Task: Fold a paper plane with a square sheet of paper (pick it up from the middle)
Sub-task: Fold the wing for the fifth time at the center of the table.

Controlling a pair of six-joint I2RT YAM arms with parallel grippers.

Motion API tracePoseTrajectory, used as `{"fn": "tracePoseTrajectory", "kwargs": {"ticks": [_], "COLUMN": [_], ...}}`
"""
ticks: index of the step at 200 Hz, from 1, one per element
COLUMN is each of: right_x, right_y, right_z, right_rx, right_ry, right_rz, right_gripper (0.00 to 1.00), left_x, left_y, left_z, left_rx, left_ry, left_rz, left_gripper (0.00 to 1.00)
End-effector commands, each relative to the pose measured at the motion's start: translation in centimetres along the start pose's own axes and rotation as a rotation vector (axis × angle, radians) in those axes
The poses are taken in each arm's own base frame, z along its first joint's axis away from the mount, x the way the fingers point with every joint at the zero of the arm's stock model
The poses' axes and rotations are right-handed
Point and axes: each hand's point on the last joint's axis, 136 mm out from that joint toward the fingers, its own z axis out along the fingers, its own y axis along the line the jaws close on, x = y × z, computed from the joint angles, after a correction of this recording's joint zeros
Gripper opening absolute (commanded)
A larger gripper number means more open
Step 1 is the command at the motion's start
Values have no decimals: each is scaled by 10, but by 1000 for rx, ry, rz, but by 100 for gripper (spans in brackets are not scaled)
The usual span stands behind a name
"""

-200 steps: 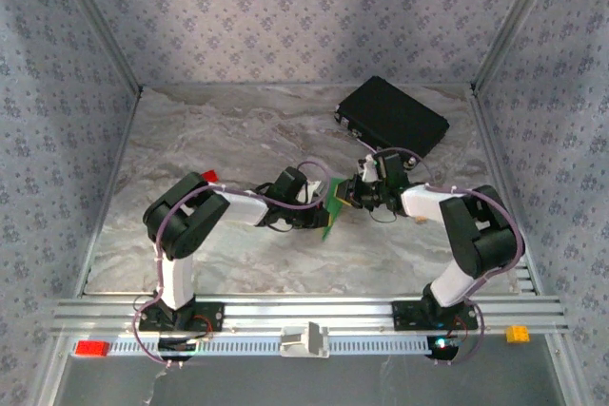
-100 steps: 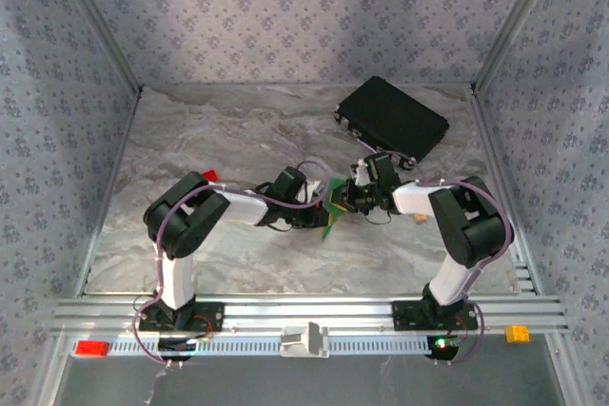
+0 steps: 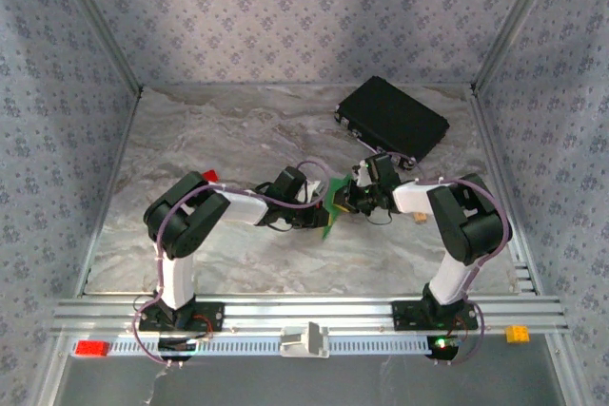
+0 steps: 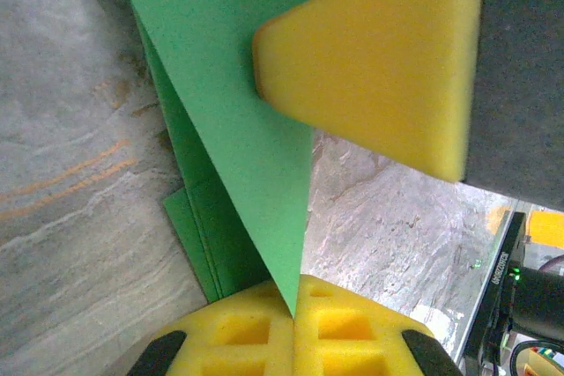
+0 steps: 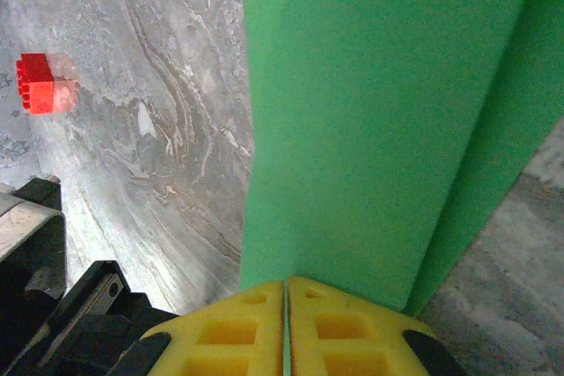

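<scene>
On the top camera both arms meet at the centre of the frame, below and left of the black case [image 3: 392,119]. The square sheet of paper [image 3: 332,204] is held between them. It is creased, and more than one green layer shows in the left wrist view. I cannot tell whether its lower tip touches the marble table [image 3: 238,130].

My left gripper [image 4: 293,310] has its yellow pads pressed together on a pointed corner of the sheet, at the bottom of that frame. My right gripper [image 5: 286,305] is clamped the same way — its pads meet on the sheet's lower edge in the right wrist view. A small red block [image 5: 40,84] sits at the far left there, well apart from the paper.
</scene>
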Motion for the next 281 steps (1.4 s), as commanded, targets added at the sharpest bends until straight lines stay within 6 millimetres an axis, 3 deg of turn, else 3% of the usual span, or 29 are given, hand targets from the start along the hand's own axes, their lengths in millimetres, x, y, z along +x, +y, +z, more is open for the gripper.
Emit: {"fn": "tracePoseTrajectory", "kwargs": {"ticks": [1,32,63,131,223,281], "right_x": [1,6,13,19,20,22], "right_y": [-17,-30,-42,-47,-51,-57], "right_z": [3,7,8,7,7,7], "right_rx": [67,105,145,149,161,191], "right_ry": [13,27,38,38,37,37], "right_rz": [13,24,37,42,47,56], "right_gripper": [10,10,9,9,9,9], "left_x": [44,42,33,3,7,28], "left_y": [57,49,30,-10,-15,-8], "left_z": [11,9,3,-17,-14,-4], "left_rx": [-173,-144,-96,-1,99,118], "left_ry": [123,123,102,14,39,139], "left_rz": [-113,-99,-78,-89,-144,-187], "left_gripper": [0,0,9,21,1,0]}}
